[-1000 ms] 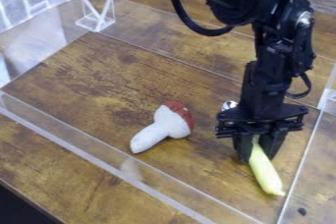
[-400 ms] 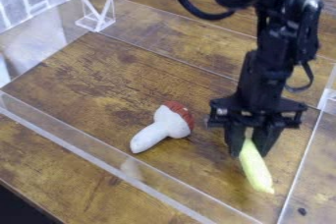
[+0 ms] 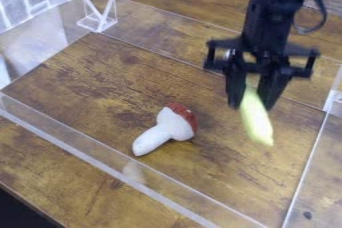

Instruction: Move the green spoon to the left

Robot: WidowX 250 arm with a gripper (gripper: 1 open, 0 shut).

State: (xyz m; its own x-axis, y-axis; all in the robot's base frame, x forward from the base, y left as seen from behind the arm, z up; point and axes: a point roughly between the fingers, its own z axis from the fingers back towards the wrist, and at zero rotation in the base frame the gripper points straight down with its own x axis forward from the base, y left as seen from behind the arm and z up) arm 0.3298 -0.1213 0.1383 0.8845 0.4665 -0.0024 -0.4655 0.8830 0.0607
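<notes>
A black robot arm [image 3: 278, 7] reaches straight down over a wooden table [image 3: 94, 82], its claw [image 3: 258, 90] partly closed on the upper end of the green spoon [image 3: 255, 117], which hangs nearly upright, clear of the surface, right of a toy mushroom [image 3: 166, 129].

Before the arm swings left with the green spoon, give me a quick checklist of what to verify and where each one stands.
1. Green spoon held by the end effector: ok, it hangs between the fingers.
2. Spoon off the wooden table: ok, it hangs clear above the wood.
3. Grip security: cannot tell, the picture is blurred.
4. Toy mushroom below the path to the left: ok, it lies flat, lower than the spoon.
5. Landing spot on the left: ok, bare wood shows there.
</notes>
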